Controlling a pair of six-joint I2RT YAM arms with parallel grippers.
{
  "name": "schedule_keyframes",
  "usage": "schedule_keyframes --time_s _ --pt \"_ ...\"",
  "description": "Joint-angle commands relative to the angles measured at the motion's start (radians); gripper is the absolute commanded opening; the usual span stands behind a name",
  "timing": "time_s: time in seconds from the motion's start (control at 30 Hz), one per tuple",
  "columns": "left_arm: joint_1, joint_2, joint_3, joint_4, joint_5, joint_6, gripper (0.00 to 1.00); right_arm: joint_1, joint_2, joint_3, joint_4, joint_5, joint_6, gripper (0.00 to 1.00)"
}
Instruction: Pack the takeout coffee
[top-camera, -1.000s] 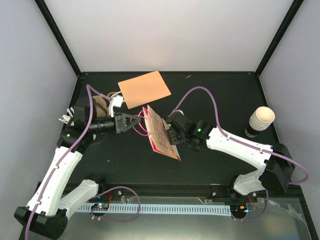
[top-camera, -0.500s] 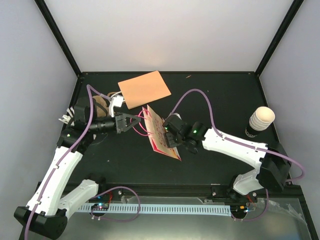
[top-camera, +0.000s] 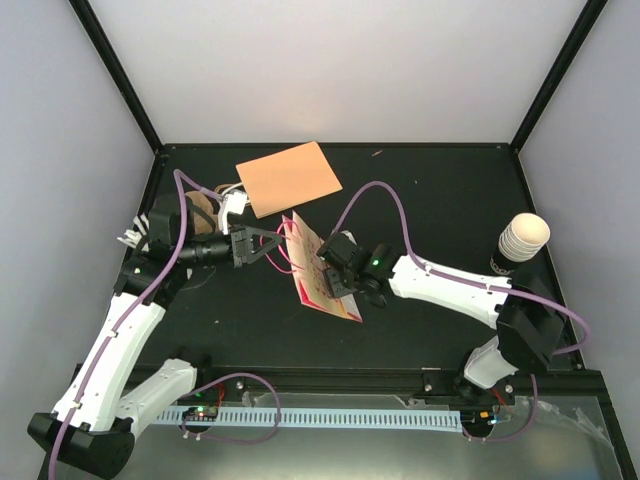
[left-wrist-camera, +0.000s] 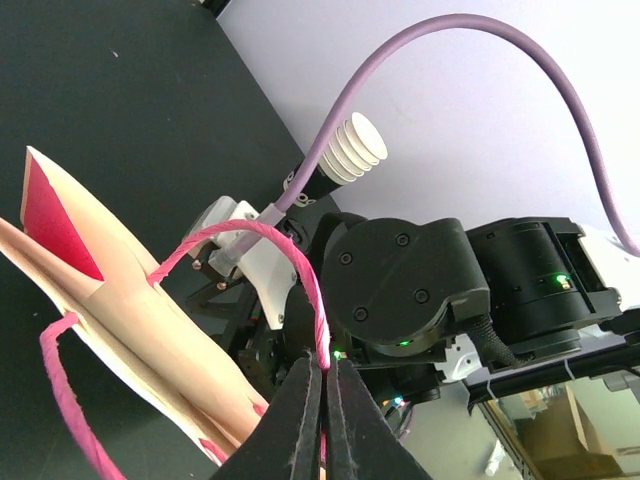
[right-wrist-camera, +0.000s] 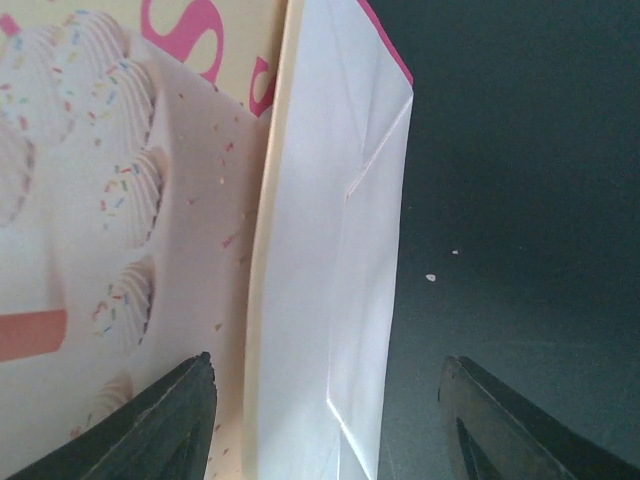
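Since the paper bag stands nearly flat at the centre of the desk, the step in hand looks to be opening it. The left gripper, jaws pinched tight on one pink handle, should pull steadily toward 9 o'clock, while the right gripper, jaws spread wide on either side of the bag's folded edge, braces the other wall without creasing it. I count one bag with two pink handles, one takeout coffee upright at 3 o'clock, well apart from the bag, and one tan sheet at 12 o'clock.
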Motion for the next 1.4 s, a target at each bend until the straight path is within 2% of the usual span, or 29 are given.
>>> schedule_keyframes --time_s 0.0,0.3,0.97,1.37 --pt "-0.006 -0.019 0.028 0.017 -0.005 -0.006 0.02 0.007 0.021 -0.007 0.018 0.026 0.018 0.63" --pt "-0.005 -0.023 0.029 0.014 -0.009 -0.002 0.02 0.007 0.038 0.004 -0.01 0.101 0.011 0.61" --pt "-0.006 -0.036 0.024 -0.008 -0.015 0.013 0.02 0.004 0.078 0.072 -0.022 0.137 -0.021 0.53" --pt "-0.006 -0.033 0.021 -0.016 -0.02 0.024 0.02 0.003 0.086 0.091 -0.027 0.141 -0.033 0.39"
